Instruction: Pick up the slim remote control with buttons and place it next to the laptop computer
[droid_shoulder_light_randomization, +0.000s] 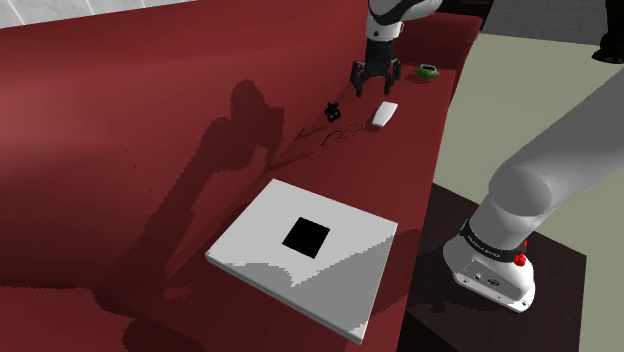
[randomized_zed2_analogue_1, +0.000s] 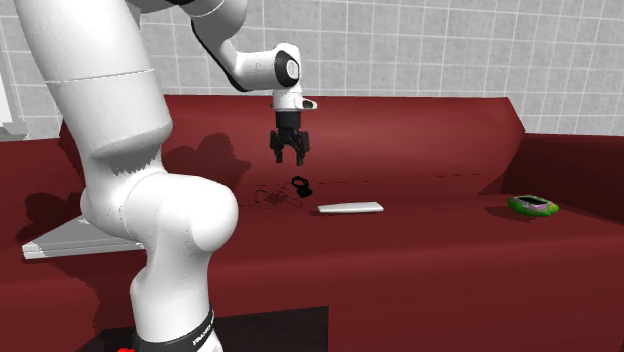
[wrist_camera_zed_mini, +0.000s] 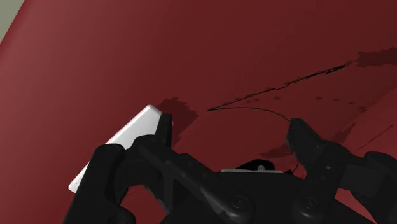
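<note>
My gripper (droid_shoulder_light_randomization: 375, 88) hangs open and empty above the red sofa seat (droid_shoulder_light_randomization: 150, 120).
Its fingers are spread wide with nothing between them. The one white remote (droid_shoulder_light_randomization: 384, 113) lies flat just beside it, about midway between the backrest and the seat's edge on the shoulder view's right. One small black object (droid_shoulder_light_randomization: 333, 111) sits near. One green object (droid_shoulder_light_randomization: 429, 71) lies farther along. The one white laptop (droid_shoulder_light_randomization: 340, 270) is well apart, with bare seat between it and the remote.
</note>
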